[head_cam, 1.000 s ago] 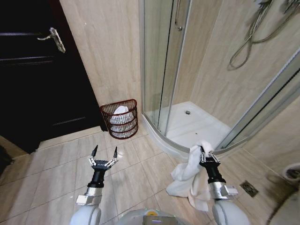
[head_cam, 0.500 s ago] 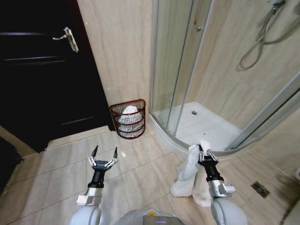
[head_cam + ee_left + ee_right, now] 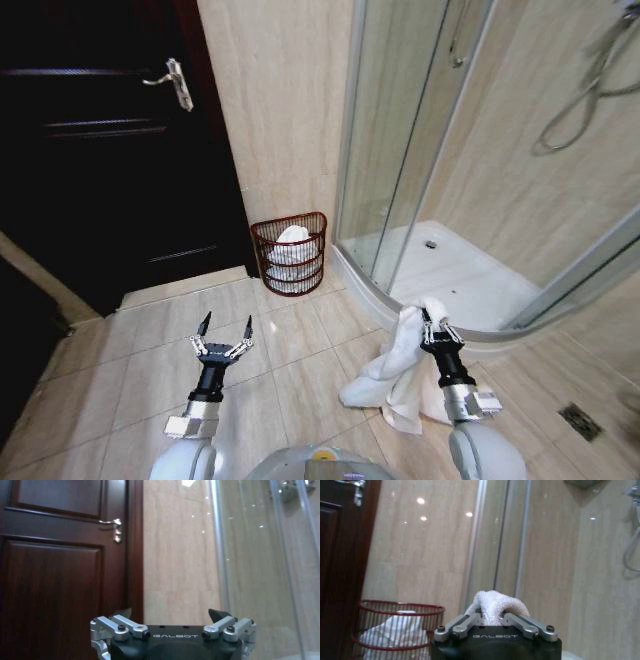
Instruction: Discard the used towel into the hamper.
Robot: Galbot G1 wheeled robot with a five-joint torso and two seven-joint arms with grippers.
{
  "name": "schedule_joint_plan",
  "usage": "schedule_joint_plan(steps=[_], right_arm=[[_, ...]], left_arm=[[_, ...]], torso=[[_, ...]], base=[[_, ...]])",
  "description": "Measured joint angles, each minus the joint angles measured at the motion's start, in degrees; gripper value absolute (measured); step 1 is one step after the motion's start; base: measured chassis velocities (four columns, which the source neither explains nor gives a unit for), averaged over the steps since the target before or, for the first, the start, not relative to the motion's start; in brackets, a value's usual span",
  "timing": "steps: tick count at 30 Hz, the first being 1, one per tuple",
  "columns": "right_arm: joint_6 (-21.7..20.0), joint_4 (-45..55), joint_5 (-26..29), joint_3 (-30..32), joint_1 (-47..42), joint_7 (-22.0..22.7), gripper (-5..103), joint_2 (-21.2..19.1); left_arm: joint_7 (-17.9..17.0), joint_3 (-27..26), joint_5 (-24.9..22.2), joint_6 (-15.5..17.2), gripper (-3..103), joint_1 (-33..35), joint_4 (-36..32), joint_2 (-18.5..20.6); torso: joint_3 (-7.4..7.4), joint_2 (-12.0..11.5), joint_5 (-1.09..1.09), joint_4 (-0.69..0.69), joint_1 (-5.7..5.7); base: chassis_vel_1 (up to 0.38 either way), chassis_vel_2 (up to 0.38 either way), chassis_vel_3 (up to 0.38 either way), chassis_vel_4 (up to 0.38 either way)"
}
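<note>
A bathroom. A curved glass shower stall (image 3: 420, 170) with a white tray (image 3: 470, 285) and drain stands in the corner, with a shower hose (image 3: 585, 95) on the wall inside. Beige tiles cover the walls (image 3: 275, 100) and floor (image 3: 150, 350), with a floor drain (image 3: 583, 421). A dark wooden door (image 3: 100, 150) with a lever handle (image 3: 176, 80) stands beside the hamper (image 3: 291, 253).

Looped white terry cloth towel (image 3: 395, 370); hamper (image 3: 291, 253) of thin reddish bars, perhaps coated wire; glossy dark wood door (image 3: 90, 150); polished beige floor tiles (image 3: 130, 370).
</note>
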Motion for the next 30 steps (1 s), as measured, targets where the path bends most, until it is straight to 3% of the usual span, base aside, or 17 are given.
schedule_joint_plan(steps=[12,30], right_arm=[[-0.1,-0.2,-1.0,-0.1,0.3,-0.3,8,0.2],[-0.3,-0.8,-1.1,-0.5,2.1,-1.8,8,0.4]], left_arm=[[0.0,0.2,0.5,-1.7,100,-0.2,0.6,-0.2],[0.0,0.3,0.7,-2.1,100,-0.3,1.0,-0.2]], torso=[[0.0,0.0,-0.01,0.03,0.0],[0.0,0.0,0.0,0.0,0.0]], base=[[0.101,0.093,0.08,0.085],[0.0,0.0,0.0,0.0]])
